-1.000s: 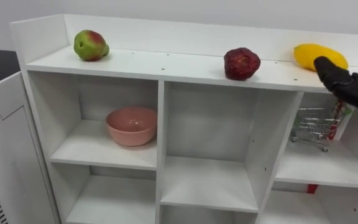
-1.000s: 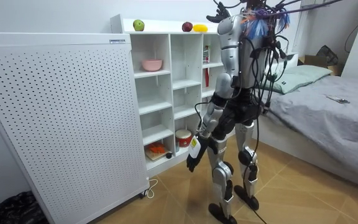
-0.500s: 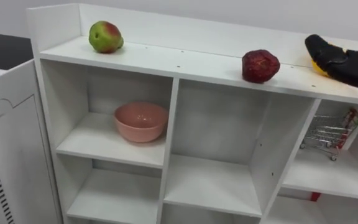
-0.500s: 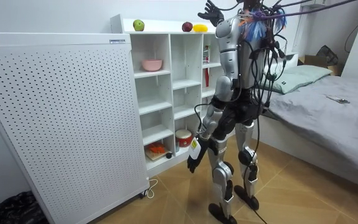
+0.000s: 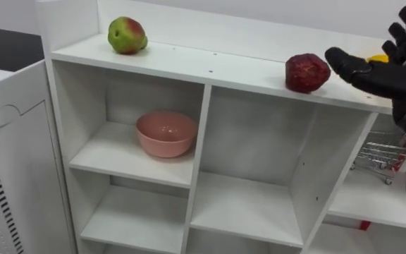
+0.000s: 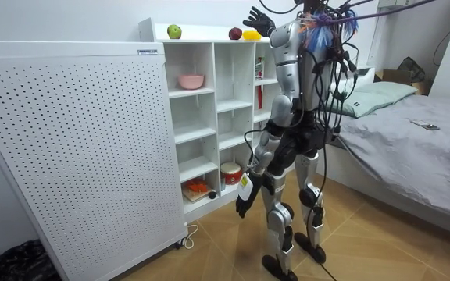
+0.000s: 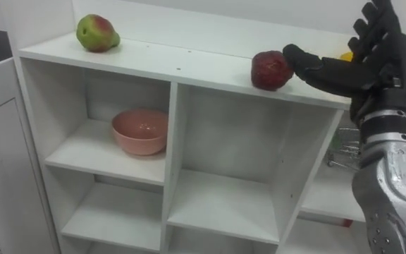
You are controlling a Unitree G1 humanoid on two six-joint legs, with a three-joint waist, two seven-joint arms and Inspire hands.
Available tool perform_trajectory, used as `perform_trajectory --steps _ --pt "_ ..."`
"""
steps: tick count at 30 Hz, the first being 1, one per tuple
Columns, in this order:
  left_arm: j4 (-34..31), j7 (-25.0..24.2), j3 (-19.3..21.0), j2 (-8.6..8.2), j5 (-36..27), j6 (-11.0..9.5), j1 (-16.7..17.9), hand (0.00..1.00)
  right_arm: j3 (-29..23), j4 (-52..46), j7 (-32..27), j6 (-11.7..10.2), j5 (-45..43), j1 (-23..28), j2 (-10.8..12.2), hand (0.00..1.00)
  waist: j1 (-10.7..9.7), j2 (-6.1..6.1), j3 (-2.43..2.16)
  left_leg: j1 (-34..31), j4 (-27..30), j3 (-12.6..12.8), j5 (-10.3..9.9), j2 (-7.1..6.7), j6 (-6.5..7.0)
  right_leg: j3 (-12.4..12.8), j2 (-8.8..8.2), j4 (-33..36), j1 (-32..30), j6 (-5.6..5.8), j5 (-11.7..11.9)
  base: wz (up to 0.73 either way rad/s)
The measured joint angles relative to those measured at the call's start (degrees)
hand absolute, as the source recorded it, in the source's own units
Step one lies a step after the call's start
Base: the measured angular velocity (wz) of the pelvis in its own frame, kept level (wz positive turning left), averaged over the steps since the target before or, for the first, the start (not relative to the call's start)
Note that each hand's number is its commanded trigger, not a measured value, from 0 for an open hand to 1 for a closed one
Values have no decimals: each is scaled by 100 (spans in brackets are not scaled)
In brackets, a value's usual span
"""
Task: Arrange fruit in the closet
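Three fruits lie on the top board of the white closet (image 5: 210, 70): a green-red apple (image 5: 126, 35) at the left, a dark red fruit (image 5: 307, 73) right of the middle, and a yellow fruit (image 5: 378, 58) mostly hidden behind my right hand. My right hand (image 7: 372, 63) is open with fingers spread above the board. Its thumb points at the red fruit (image 7: 270, 70) from the right; contact cannot be told. In the room view I stand before the closet with my right hand (image 6: 258, 19) raised to its top and my left hand (image 6: 241, 204) hanging by my thigh.
A pink bowl (image 5: 164, 132) sits in the upper left compartment, and a small wire cart (image 5: 383, 152) in the right one. A white perforated panel (image 6: 76, 148) stands left of the closet. A bed (image 6: 412, 133) lies behind me. Lower shelves hold a red pot (image 6: 230, 172).
My right hand has moved left from over the yellow fruit to beside the red fruit, with fingers still spread. The eye view has shifted, so everything sits further right.
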Motion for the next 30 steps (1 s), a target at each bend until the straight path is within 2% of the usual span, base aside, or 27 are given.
perform_trajectory --steps 4,10,18,22,30 --pt "1 6 2 0 -2 0 -3 0 153 401 257 1 364 -78 -97 0 64 14 10 2 5 -29 0 -5 0 2 0 -1 26 0 0 8" --pt "13 4 7 7 3 84 57 0 327 1040 482 -3 599 -595 -217 0 66 56 39 9 11 -55 0 -11 0 -10 0 -3 58 0 0 2" --pt "0 -52 6 54 3 186 39 0 364 1200 550 -3 582 -624 -291 0 87 47 44 57 14 -76 0 -13 0 -13 0 -5 113 0 0 0" --pt "0 -52 5 107 -2 208 31 0 542 1376 578 -10 344 -722 -369 0 117 25 44 61 25 -65 0 -13 0 -25 -2 -4 117 0 0 -1" --pt "0 -50 6 127 -3 197 -29 0 559 1866 821 -8 -314 -847 -436 0 227 -36 13 32 121 -74 1 -20 -2 -79 -8 -3 144 0 0 0"
